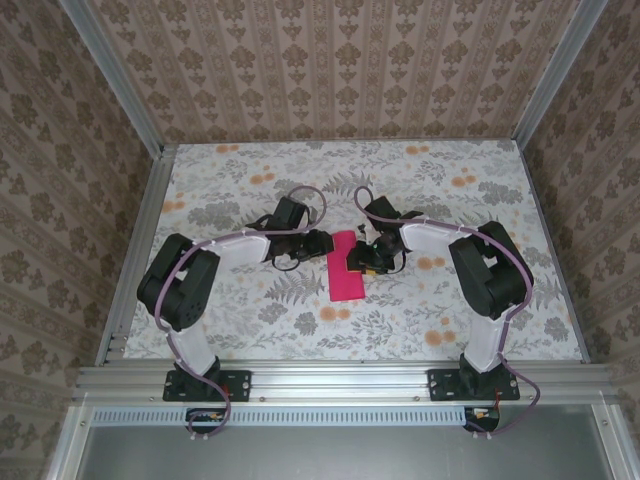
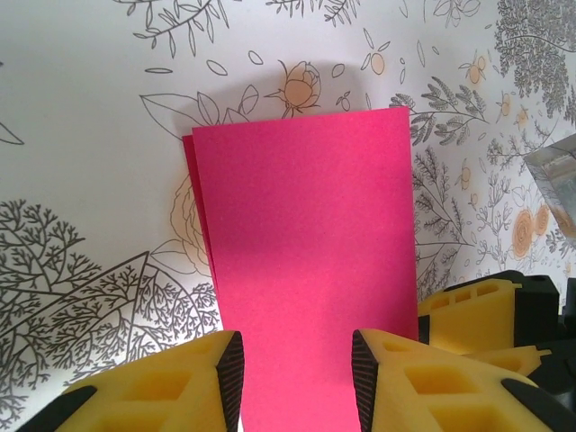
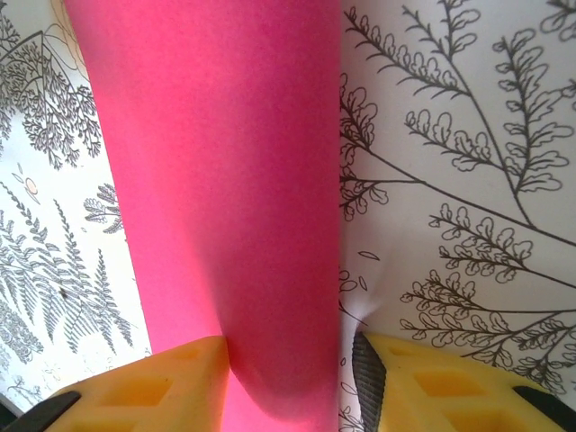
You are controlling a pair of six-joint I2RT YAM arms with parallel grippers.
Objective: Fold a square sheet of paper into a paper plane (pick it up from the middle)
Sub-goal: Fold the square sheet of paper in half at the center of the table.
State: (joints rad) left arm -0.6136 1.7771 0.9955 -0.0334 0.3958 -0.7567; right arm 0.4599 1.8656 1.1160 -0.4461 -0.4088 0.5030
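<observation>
- At table level, the table (image 1: 250,330) carries a floral cover. Papered walls (image 1: 330,60) and a frame rail (image 1: 340,378) enclose it, and neither obstructs the work area.
- Left arm (image 1: 190,280) and right arm (image 1: 490,270) reach inward from either side and meet near the table centre. The wrists stand close together, so a collision is possible if both advance at once.
- The square sheet of paper (image 1: 345,268) lies at the table centre between the two grippers, folded in half into a narrow rectangle. The left wrist view shows its layers (image 2: 310,261) slightly offset along one long edge. A further fold made on this misalignment is likely to give a lopsided plane.
- Left gripper (image 1: 312,245) (image 2: 297,360): jaws part-way open, holding nothing, poised over one short end of the sheet.
- Right gripper (image 1: 365,258) (image 3: 288,360): jaws part-way open, straddling the sheet (image 3: 225,180). One finger (image 3: 180,378) overlaps it, and the paper bows between the jaws. Whether the finger presses the paper cannot be determined. Dragging from this position could buckle or shift the sheet.
- Orange flower prints (image 1: 335,313) near the sheet belong to the cover. Do not mistake them for objects.
</observation>
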